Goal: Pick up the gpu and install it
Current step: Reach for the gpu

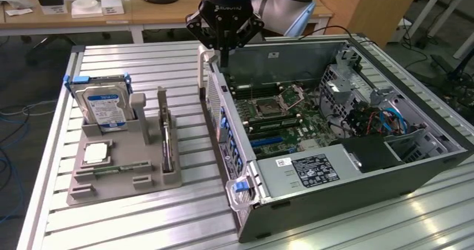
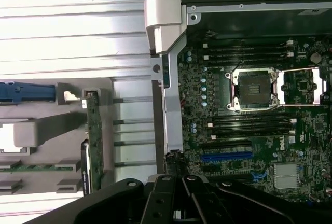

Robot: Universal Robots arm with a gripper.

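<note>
Slotted aluminium table (image 1: 148,228), carrying all items. Grey holder tray (image 1: 119,190), toward the table's near-left corner. Memory stick (image 1: 111,168), green and narrow, standing on its long edge in a groove near the tray's near edge. Processor chip (image 1: 96,151), flat in a recess just behind the stick. Gpu (image 1: 166,141), a thin card standing on its long edge in a slot along the tray's right edge, held between upright posts and not yet lifted. Handling, by judgement: light, stiff and fragile. It is best pinched across its two faces on the exposed upper edge near the middle, so it does not swing, keeping off the lower connector edge and any raised parts. Hard drive (image 1: 104,108), silver with a blue-and-white label and blue side rails, upright at the tray's far-left corner. Open computer case (image 1: 437,150), lying on its side just beside the tray's right edge, with a power supply (image 1: 318,169) at its near end. Motherboard (image 1: 289,122) inside, with a vacant blue expansion slot (image 1: 270,140) and an empty processor socket (image 1: 267,106) beyond it. Gripper (image 1: 220,51), black, hanging over the case's far rear wall beside the grey card-retention latch (image 2: 163,22), its fingers drawn close together with nothing seen between them, well apart from the gpu.
</note>
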